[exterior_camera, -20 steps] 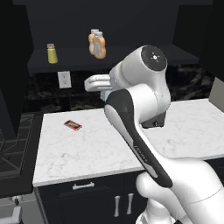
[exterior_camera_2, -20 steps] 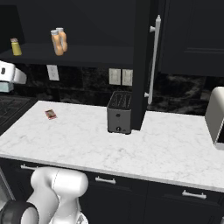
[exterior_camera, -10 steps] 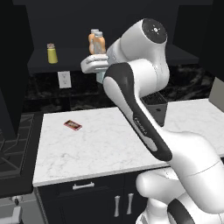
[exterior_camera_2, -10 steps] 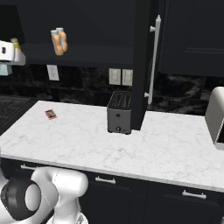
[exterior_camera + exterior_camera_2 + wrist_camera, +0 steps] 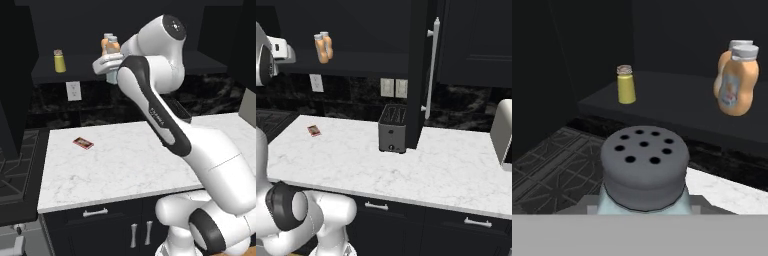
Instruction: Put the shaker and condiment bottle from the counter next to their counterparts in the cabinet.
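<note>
Shaker (image 5: pixel 644 172) clamped in gripper (image 5: pixel 111 70), raised level with cabinet shelf (image 5: pixel 677 112).

The arm (image 5: pixel 165 125) is glossy white with rounded shells, a black inset strip bearing small white lettering along one link, and dark grey joint rings near the base.

The arm is raised high and bent at the elbow, its hand (image 5: pixel 111 70) closed around a load.
</note>
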### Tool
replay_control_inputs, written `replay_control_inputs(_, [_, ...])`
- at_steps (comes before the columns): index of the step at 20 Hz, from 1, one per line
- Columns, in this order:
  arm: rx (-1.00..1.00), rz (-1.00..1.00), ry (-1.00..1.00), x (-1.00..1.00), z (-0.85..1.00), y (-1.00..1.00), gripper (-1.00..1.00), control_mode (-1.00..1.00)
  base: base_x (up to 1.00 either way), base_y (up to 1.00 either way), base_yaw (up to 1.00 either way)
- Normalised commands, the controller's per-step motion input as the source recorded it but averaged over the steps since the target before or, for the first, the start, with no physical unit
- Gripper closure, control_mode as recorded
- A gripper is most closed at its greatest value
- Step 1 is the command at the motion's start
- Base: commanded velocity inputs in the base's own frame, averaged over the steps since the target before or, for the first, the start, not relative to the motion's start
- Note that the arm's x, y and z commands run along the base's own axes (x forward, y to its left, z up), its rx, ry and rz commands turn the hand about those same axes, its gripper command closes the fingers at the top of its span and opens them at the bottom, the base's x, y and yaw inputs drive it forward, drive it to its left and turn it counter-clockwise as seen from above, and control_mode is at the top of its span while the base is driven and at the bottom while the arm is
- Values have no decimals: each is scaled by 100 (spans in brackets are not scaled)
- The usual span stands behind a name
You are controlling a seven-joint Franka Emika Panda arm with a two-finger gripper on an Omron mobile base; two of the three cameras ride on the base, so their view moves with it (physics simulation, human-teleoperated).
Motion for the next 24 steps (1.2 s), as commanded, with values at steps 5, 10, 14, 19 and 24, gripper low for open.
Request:
replay_control_inputs(5, [0, 0, 0, 31, 0, 25, 100, -100, 0, 0, 0])
replay_control_inputs(10, [0, 0, 0, 13, 0, 46, 100, -100, 0, 0, 0])
replay_control_inputs(14, [0, 0, 0, 29, 0, 25, 100, -100, 0, 0, 0])
replay_control_inputs(19, [0, 0, 0, 39, 0, 3, 100, -100, 0, 0, 0])
replay_control_inputs(24, [0, 0, 0, 45, -1, 3, 100, -100, 0, 0, 0])
